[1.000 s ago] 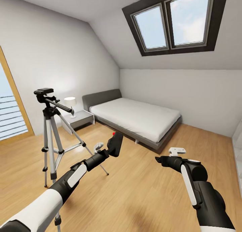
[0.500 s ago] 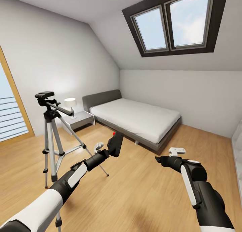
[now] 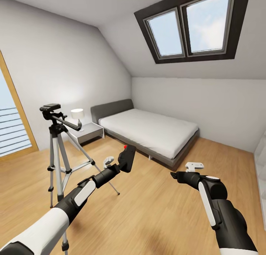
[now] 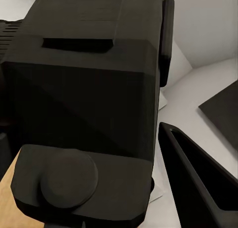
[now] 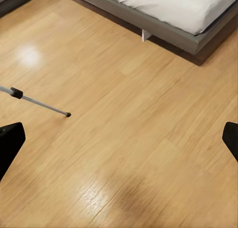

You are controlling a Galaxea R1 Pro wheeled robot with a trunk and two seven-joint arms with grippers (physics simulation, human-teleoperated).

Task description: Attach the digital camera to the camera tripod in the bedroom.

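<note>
My left fingers (image 3: 119, 165) grip the digital camera (image 3: 126, 159), held up over the floor (image 3: 155, 210). The camera tripod (image 3: 56, 136) stands left, a nightstand (image 3: 87, 131) and bed (image 3: 147, 131) behind. My right fingers (image 3: 177, 175) are spread, empty.

No text, label, brand or number can be read anywhere.

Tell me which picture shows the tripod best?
The head view: the whole camera tripod stands there on the floor, left of the bed. The right wrist view catches just one leg tip.
</note>
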